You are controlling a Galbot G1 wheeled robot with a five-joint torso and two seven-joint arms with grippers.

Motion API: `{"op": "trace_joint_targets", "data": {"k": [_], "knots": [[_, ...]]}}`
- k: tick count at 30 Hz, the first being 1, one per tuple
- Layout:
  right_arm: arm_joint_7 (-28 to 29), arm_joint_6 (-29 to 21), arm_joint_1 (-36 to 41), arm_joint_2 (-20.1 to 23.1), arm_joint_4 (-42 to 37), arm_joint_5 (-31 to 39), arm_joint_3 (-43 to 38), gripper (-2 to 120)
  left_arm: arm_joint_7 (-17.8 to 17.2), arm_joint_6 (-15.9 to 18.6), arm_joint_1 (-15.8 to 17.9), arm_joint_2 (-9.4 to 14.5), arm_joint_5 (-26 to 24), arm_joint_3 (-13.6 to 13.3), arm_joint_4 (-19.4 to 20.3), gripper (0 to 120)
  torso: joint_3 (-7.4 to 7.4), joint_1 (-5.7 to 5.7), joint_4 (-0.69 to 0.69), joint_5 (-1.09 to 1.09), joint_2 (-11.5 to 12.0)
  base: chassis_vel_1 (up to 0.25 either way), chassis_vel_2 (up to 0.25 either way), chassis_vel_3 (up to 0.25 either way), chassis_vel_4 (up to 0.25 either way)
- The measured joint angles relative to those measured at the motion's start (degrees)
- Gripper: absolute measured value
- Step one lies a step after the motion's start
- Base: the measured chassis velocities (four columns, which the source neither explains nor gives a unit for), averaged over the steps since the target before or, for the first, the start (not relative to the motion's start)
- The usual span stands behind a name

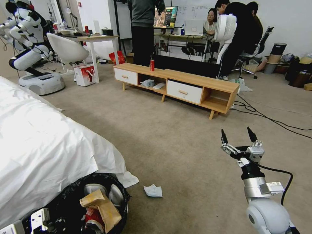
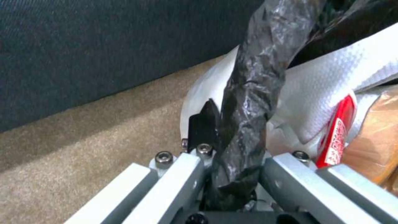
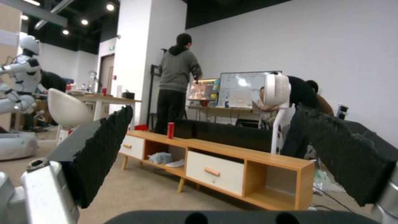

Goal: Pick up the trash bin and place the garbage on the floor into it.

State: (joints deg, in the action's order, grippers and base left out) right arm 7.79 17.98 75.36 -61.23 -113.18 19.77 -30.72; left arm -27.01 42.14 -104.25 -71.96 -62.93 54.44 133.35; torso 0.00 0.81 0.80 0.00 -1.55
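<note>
The trash bin [image 1: 97,208] is gripped by the left hand [image 2: 232,174], the right hand [image 1: 238,136] spread wide, 2 white tissues [image 1: 152,190] left on the floor [image 1: 182,146].

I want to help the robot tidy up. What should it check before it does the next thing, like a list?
1. Left hand gripping the trash bin by its bag-lined rim: ok, the rim sits between the fingers.
2. Right hand free to grab: ok, open, empty and up above the floor.
3. Litter left on the floor: not ok, a white paper scrap lies beside the bin.
4. Room in the bin: cannot tell; tan cardboard and a red wrapper already pile near the top.
5. Path to the scrap: ok, bare carpet between the right hand and it.
</note>
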Motion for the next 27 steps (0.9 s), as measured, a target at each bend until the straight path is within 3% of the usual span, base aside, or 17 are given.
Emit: {"op": "trace_joint_targets", "data": {"k": [18,20,27], "knots": [[-1.16,-0.13,0.56,3.04,-0.06,1.78,0.46,100,0.50,0.00,-1.20,0.27,0.87,-0.32,0.49,0,0.00,0.00,0.00,0.01,0.00,0.000,0.000,0.000,0.000],[-0.77,-2.62,-1.69,5.78,0.14,2.63,3.51,100,0.53,0.00,-1.23,0.34,0.87,-0.15,0.59,0,0.00,0.00,0.01,0.01,0.00,0.000,0.000,0.000,0.000],[1.70,-7.99,-11.03,9.50,1.67,7.86,12.54,100,0.54,0.00,-1.22,0.09,0.76,-0.06,1.13,0,0.00,0.00,-0.03,-0.01,0.00,0.000,0.000,0.000,0.000]]}}
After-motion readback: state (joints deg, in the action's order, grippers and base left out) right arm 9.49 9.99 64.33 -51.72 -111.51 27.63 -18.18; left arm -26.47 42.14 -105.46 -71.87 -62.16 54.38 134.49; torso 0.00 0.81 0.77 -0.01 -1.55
